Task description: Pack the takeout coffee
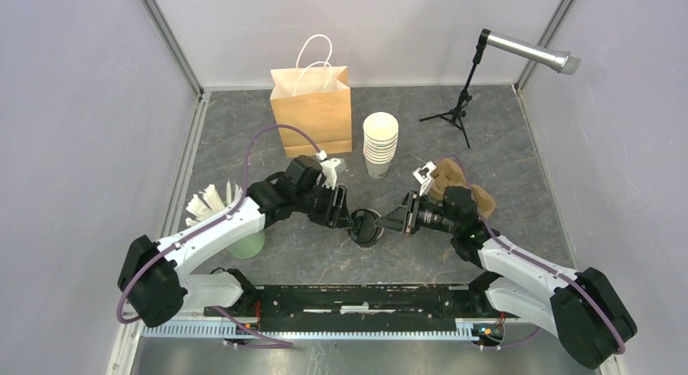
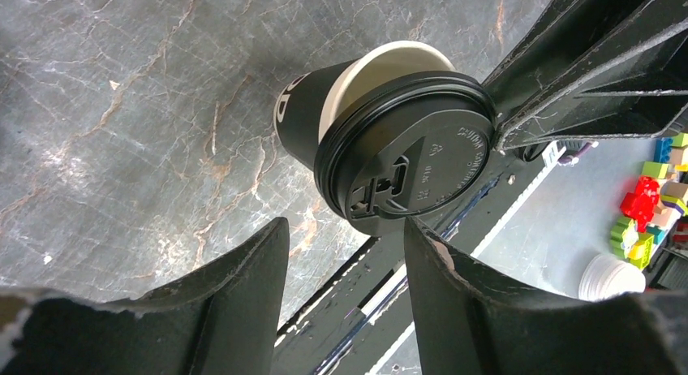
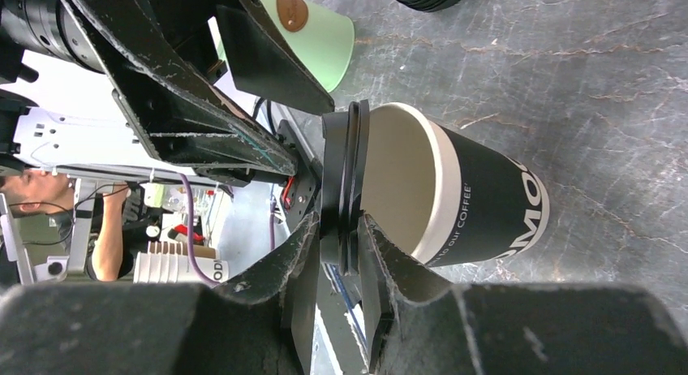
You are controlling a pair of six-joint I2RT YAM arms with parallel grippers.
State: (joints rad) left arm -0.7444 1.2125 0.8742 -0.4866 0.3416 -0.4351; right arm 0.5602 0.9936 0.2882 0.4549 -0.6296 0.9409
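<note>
The takeout coffee cup (image 3: 487, 204) is dark with white lettering and a cream rim and inside. It stands mid-table (image 1: 365, 229) between both arms. A round black lid (image 2: 414, 156) sits crooked over its mouth, leaving part of the cream rim (image 2: 381, 62) bare. My right gripper (image 3: 349, 229) is shut on the lid's edge (image 3: 345, 148); in the top view it comes in from the right (image 1: 388, 222). My left gripper (image 2: 345, 225) is open, its fingertips just short of the lid with nothing between them, at the cup's left side (image 1: 349, 221).
A brown paper bag (image 1: 312, 107) with handles stands at the back, with a stack of lidless cream cups (image 1: 380, 144) beside it. A brown cup carrier (image 1: 458, 184) lies behind the right wrist. A green cup (image 1: 246, 245) sits under the left arm. A microphone stand (image 1: 462, 107) is back right.
</note>
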